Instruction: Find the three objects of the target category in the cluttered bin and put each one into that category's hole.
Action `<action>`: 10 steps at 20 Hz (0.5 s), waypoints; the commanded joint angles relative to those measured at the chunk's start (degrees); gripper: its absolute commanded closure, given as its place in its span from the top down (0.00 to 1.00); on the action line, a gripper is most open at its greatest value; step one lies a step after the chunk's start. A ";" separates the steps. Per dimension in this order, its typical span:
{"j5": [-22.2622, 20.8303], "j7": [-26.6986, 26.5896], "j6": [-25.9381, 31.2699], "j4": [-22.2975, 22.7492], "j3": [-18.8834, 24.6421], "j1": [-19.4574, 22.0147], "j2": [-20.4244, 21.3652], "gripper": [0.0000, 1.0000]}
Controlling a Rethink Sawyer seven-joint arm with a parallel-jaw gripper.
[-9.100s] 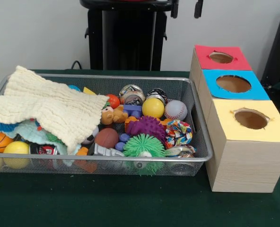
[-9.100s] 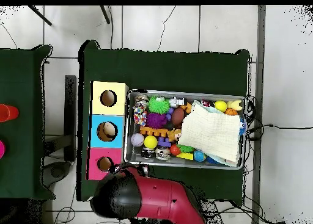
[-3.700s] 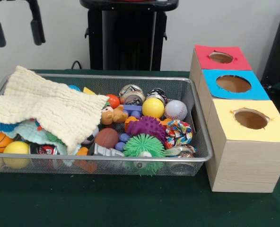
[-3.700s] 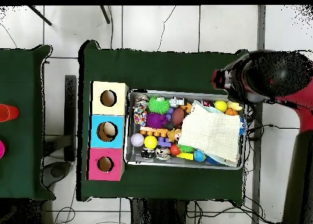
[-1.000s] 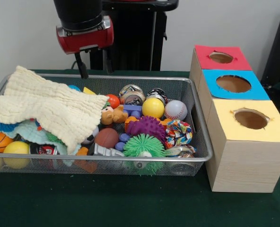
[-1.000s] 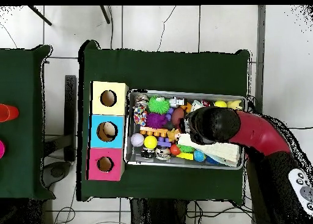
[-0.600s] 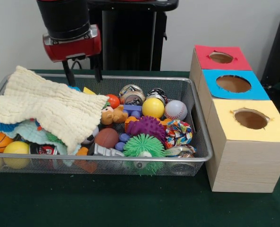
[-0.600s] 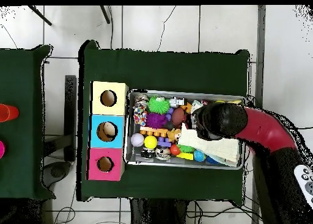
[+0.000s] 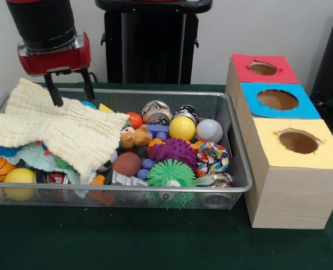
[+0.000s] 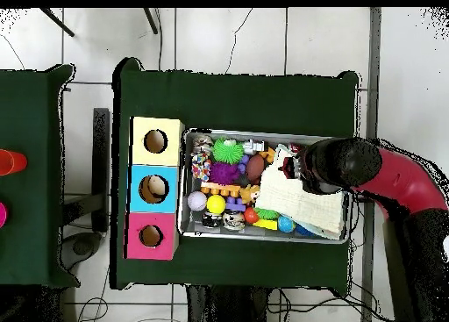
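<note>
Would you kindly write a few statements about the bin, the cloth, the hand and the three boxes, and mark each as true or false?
1. The hand is open, above the cream cloth. True.
2. The hand holds the white baseball. False: the baseball lies in the wire bin, and the hand holds nothing.
3. The yellow-topped box is the one nearest the front camera. True.
4. The cream cloth covers the whole bin. False: it covers only one end; toys at the end nearer the boxes are uncovered.
5. The green spiky ball sits in the blue-topped box. False: it lies in the bin.
</note>
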State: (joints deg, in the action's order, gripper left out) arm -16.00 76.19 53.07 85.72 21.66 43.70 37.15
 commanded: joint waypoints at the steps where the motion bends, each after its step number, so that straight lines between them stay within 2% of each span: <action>1: -4.00 -7.71 4.65 -4.45 2.43 -0.20 -4.08 1.00; 6: -4.59 -6.67 -3.34 -5.44 3.61 -0.12 -11.99 1.00; 10: -5.03 -7.71 -5.32 -7.67 4.51 0.05 -15.44 1.00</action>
State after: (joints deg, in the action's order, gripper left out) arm -17.42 76.19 52.69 80.93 21.78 43.65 30.76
